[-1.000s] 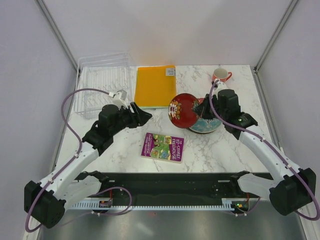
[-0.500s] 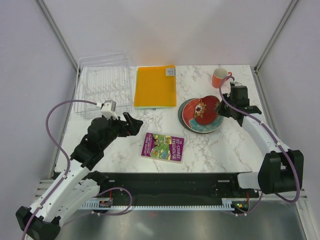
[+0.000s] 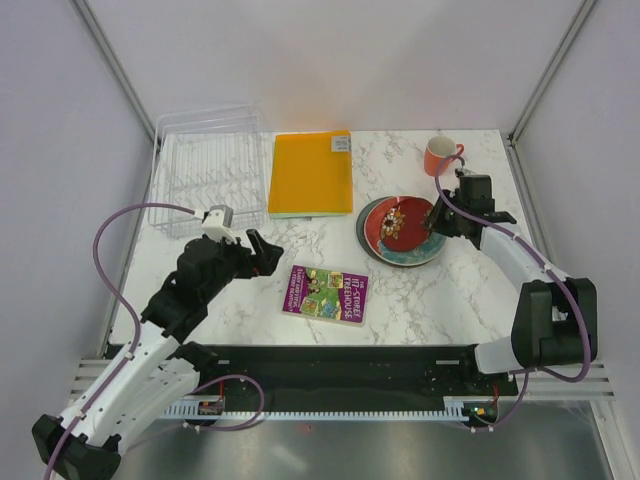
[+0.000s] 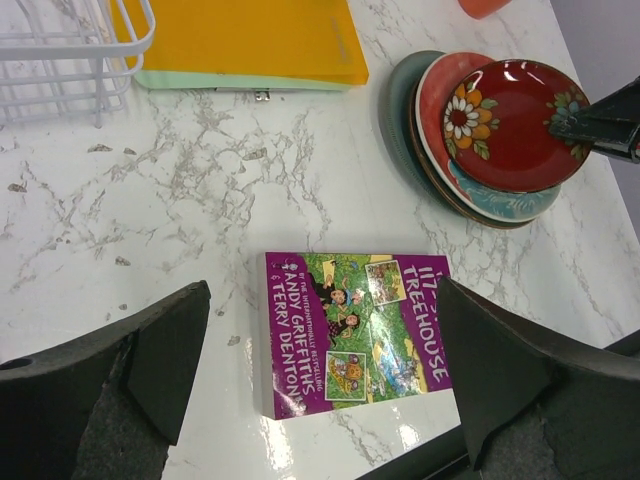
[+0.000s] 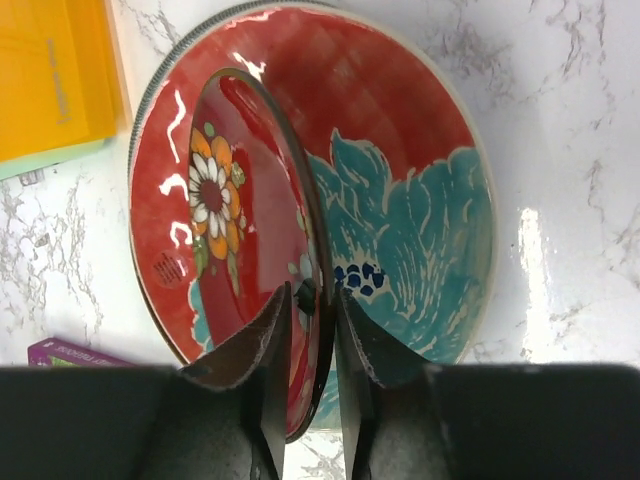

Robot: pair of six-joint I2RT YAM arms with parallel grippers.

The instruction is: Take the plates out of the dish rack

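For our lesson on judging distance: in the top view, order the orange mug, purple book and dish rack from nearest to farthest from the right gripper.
1. Orange mug, just behind the right gripper.
2. Purple book, front centre, to its left.
3. Dish rack, far left corner.

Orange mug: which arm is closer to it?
Right. The right arm reaches the plate stack just beside the mug; the left arm hangs far across the table, by the purple book.
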